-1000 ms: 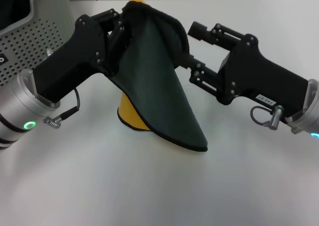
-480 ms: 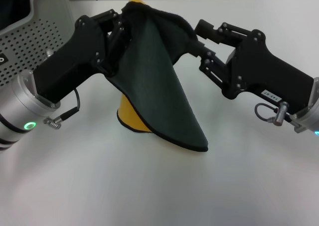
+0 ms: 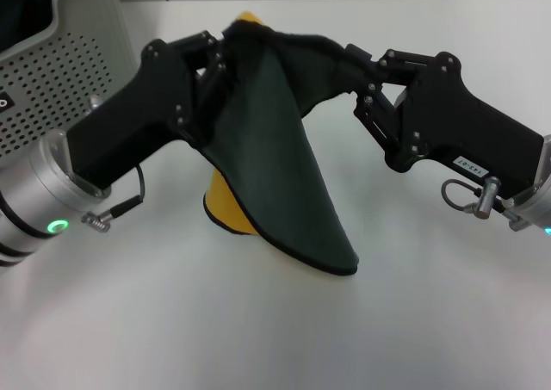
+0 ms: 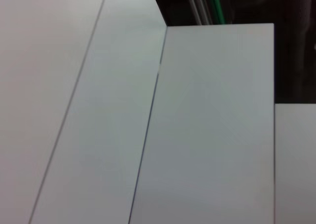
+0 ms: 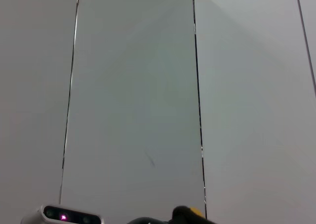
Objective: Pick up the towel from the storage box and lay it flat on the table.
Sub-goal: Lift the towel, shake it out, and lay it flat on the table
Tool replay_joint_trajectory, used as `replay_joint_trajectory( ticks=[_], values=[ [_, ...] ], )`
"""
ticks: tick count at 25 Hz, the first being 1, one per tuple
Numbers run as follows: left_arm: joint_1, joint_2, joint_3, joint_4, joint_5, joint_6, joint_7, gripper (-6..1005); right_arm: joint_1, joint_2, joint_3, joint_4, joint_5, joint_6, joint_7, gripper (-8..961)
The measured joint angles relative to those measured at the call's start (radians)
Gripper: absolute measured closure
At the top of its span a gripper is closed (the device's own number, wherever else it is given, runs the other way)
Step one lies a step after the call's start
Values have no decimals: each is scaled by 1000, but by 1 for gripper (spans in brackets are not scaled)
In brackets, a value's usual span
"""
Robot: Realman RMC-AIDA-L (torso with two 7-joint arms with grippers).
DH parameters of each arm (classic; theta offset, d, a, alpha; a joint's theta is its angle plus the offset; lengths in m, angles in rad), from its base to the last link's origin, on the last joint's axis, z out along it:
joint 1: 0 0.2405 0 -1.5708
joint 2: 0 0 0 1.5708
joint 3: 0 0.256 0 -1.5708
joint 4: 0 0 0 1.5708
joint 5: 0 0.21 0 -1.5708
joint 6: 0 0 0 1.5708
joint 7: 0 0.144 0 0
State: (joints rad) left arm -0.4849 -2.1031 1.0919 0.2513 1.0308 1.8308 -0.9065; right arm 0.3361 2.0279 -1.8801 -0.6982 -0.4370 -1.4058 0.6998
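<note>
Both arms reach in over the table (image 3: 430, 321) from either side, angled upward toward each other. The left hand (image 3: 219, 63) pinches one top part of the towel (image 3: 275, 149), and the right hand (image 3: 360, 73) is closing on the top edge opposite. The cloth hangs between them, dark green facing forward, yellow behind, its lower tip hanging above the table. The storage box (image 3: 52, 71) stands behind the left arm. Only the head view shows all this; the wrist views show pale panels.
</note>
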Motion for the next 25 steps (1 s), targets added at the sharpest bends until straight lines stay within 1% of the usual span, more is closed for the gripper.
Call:
replay_joint_trajectory(
  ticks=[5,8,14,16,18,21,23,25],
  values=[
    [0,0,34,-3,2,1,24,935,-2,0,-1,0,-2,-3,1,861],
    [1,0,34,-9,1,3,25,933,-6,-1,-1,0,-3,-12,1,860],
    [11,0,32,-11,-11,4,25,931,-11,-2,-1,1,-4,-20,1,926],
    [15,0,31,-11,-11,4,25,931,-12,-3,-1,0,-6,-23,1,932],
    [24,0,31,-11,-11,4,26,930,-12,-9,2,-17,-13,-28,8,939],
    [39,0,31,-32,-8,4,44,929,-10,-26,23,-67,-42,-28,48,942],
    [40,0,32,-41,-6,4,48,928,-11,-40,58,-111,-79,-28,87,943],
    [39,-1,34,-64,-1,4,56,927,-11,-48,110,-156,-127,-28,131,943]
  ],
)
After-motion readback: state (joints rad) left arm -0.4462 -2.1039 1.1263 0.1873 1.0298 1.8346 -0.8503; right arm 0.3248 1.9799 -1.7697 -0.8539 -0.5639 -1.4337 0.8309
